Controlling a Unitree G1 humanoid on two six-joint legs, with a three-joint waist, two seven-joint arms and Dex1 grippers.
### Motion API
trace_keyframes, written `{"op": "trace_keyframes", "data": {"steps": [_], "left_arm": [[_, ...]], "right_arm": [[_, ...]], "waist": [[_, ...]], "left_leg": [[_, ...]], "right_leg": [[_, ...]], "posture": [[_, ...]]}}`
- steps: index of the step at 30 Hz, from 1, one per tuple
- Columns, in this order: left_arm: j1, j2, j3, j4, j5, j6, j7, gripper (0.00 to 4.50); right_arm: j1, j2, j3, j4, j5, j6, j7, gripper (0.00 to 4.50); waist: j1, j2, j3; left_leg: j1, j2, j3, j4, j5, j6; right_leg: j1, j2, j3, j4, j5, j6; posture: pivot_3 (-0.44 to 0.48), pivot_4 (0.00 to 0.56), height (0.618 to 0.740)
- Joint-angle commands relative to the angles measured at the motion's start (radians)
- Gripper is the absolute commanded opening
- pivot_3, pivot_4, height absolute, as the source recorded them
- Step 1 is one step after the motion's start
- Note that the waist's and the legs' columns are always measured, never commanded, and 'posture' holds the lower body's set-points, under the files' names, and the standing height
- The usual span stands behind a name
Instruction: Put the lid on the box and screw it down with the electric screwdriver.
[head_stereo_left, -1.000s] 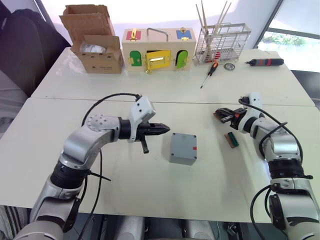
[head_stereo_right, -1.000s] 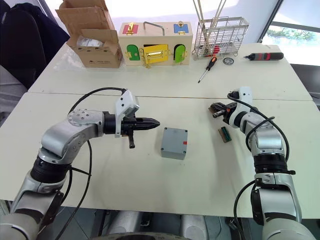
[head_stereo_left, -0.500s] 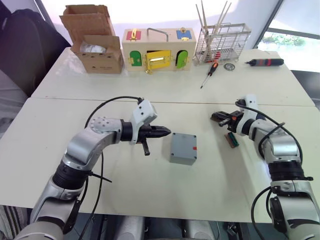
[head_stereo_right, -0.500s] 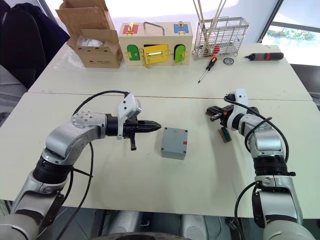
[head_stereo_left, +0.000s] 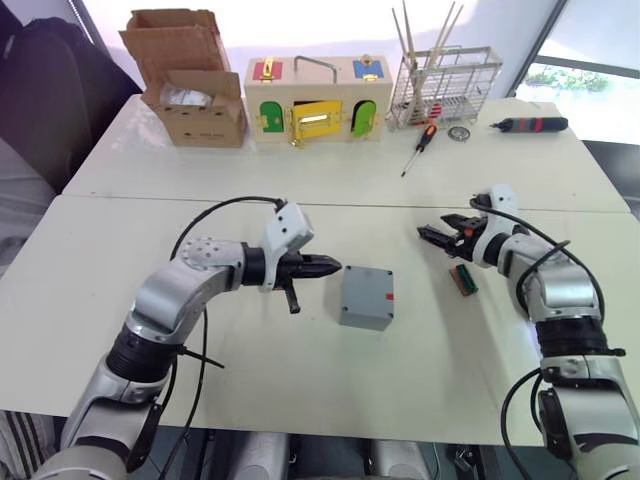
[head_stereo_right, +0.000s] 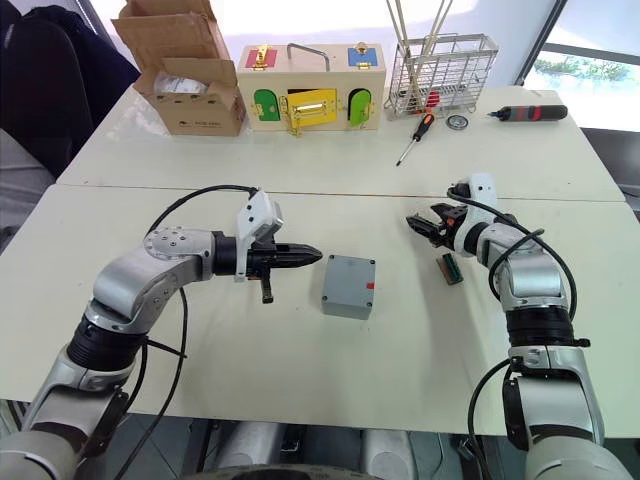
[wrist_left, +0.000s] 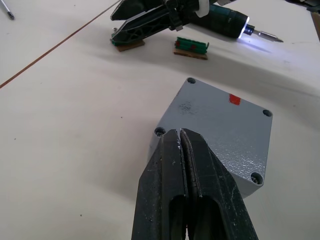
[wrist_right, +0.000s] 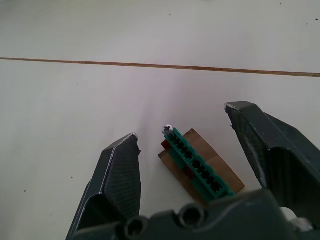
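R hand (head_stereo_left: 432, 234): fingers now spread, were shut 1 s ago; over green connector (wrist_right: 196, 166).
L hand (head_stereo_left: 333, 266): closed, empty, moved slightly down beside box (head_stereo_left: 366, 297).
Box: mid-desk (head_stereo_left: 250, 380), lid (wrist_left: 222, 132) on.
Meaning: screwing not begun.

Bright daylight from rear windows, blown-out glare behind, soft shadows on the white table (head_stereo_left: 330, 390).

Bare table (head_stereo_left: 300, 370) surrounds the box (head_stereo_left: 366, 297) on its near and right sides. On its left, the left gripper (head_stereo_left: 330, 266), fingers pressed together, points at it from just beside. Between box and right gripper (head_stereo_left: 432, 234), fingers spread, lies a green connector block (head_stereo_left: 462, 279). The cardboard carton (head_stereo_left: 190, 90), wooden box (head_stereo_left: 315, 100) and wire rack (head_stereo_left: 445, 88) line the far edge.
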Motion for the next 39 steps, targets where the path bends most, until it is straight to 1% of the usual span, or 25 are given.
{"op": "trace_keyframes", "data": {"steps": [1, 4, 7, 9, 11, 12, 13, 19, 26, 33, 36, 39], "left_arm": [[-0.006, -0.002, 0.003, -0.023, -0.005, -0.021, 0.001, 0.00], [-0.005, -0.003, 0.000, -0.023, -0.004, -0.022, 0.004, 0.00], [-0.004, -0.004, 0.000, -0.024, -0.005, -0.020, 0.006, 0.00], [-0.004, -0.004, -0.001, -0.022, -0.004, -0.021, 0.006, 0.00], [-0.004, -0.004, -0.002, -0.024, -0.005, -0.019, 0.006, 0.00], [-0.004, -0.004, -0.002, -0.026, -0.005, -0.017, 0.007, 0.00], [-0.003, -0.003, -0.002, -0.027, -0.006, -0.015, 0.007, 0.00], [-0.001, 0.000, -0.002, -0.032, -0.007, -0.011, 0.010, 0.00], [-0.001, 0.000, -0.003, -0.031, -0.009, -0.009, 0.008, 0.00], [-0.004, -0.001, -0.005, -0.026, -0.008, -0.011, 0.006, 0.00], [-0.002, 0.004, -0.003, -0.035, -0.010, -0.007, 0.004, 0.00], [0.007, 0.028, 0.008, -0.066, -0.025, 0.007, -0.010, 0.00]], "right_arm": [[-0.022, -0.007, -0.029, -0.031, 0.015, -0.006, 0.002, 3.04], [-0.019, -0.006, -0.025, -0.033, 0.016, -0.003, 0.004, 3.04], [-0.020, 0.002, -0.021, -0.028, 0.015, -0.005, 0.001, 2.48], [-0.022, 0.007, -0.021, -0.028, 0.015, -0.007, -0.002, 1.75], [-0.025, 0.013, -0.024, -0.029, 0.019, -0.007, -0.004, 0.63], [-0.026, 0.014, -0.024, -0.029, 0.019, -0.006, -0.004, 0.21], [-0.026, 0.015, -0.025, -0.030, 0.020, -0.005, -0.004, 0.03], [-0.020, 0.012, -0.028, -0.042, 0.025, 0.006, -0.002, 0.03], [-0.034, 0.002, -0.067, -0.084, 0.059, 0.042, -0.022, 0.03], [-0.036, -0.005, -0.079, -0.122, 0.073, 0.066, -0.024, 0.03], [-0.033, -0.025, -0.106, -0.187, 0.102, 0.095, -0.022, 0.03], [0.020, -0.068, -0.137, -0.356, 0.187, 0.177, 0.037, 0.03]], "waist": [[0.000, 0.000, 0.000], [0.000, 0.000, 0.000], [0.000, 0.000, 0.000], [0.000, 0.000, 0.000], [-0.001, 0.000, 0.000], [0.000, 0.000, 0.000], [0.000, 0.000, 0.000], [0.000, 0.000, 0.000], [0.000, 0.000, 0.000], [0.000, 0.000, 0.000], [0.000, 0.000, 0.000], [0.002, 0.000, 0.000]], "left_leg": [[0.000, 0.000, 0.000, 0.000, 0.000, 0.000], [0.000, 0.000, 0.000, 0.000, 0.000, 0.000], [0.000, 0.000, 0.000, 0.000, 0.000, 0.000], [0.000, 0.000, 0.000, 0.000, 0.000, 0.000], [0.000, 0.000, 0.000, 0.000, 0.000, 0.000], [0.000, 0.000, 0.000, 0.000, 0.000, 0.000], [0.000, 0.000, 0.000, 0.000, 0.000, 0.000], [0.000, 0.000, 0.000, 0.000, 0.000, 0.000], [0.000, 0.000, 0.000, 0.000, 0.000, 0.000], [0.000, 0.000, 0.000, 0.000, 0.000, 0.000], [0.000, 0.000, 0.000, 0.000, 0.000, 0.000], [0.000, 0.000, 0.000, 0.000, 0.000, 0.000]], "right_leg": [[0.000, 0.000, 0.000, 0.000, 0.000, 0.000], [0.000, 0.000, 0.000, 0.000, 0.000, 0.000], [0.000, 0.000, 0.000, 0.000, 0.000, 0.000], [0.000, 0.000, 0.000, 0.000, 0.000, 0.000], [0.000, 0.000, 0.000, 0.000, 0.000, 0.000], [0.000, 0.000, 0.000, 0.000, 0.000, 0.000], [0.000, 0.000, 0.000, 0.000, 0.000, 0.000], [0.000, 0.000, 0.000, 0.000, 0.000, 0.000], [0.000, 0.000, 0.000, 0.000, 0.000, 0.000], [0.000, 0.000, 0.000, 0.000, 0.000, 0.000], [0.000, 0.000, 0.000, 0.000, 0.000, 0.000], [0.000, 0.000, 0.000, 0.000, 0.000, 0.000]], "posture": [[0.000, 0.150, 0.735], [0.000, 0.150, 0.735], [0.000, 0.150, 0.735], [0.000, 0.150, 0.735], [0.000, 0.150, 0.735], [0.000, 0.150, 0.735], [0.000, 0.150, 0.735], [0.000, 0.150, 0.735], [0.000, 0.150, 0.735], [0.000, 0.150, 0.735], [0.000, 0.150, 0.735], [0.000, 0.150, 0.735]]}}
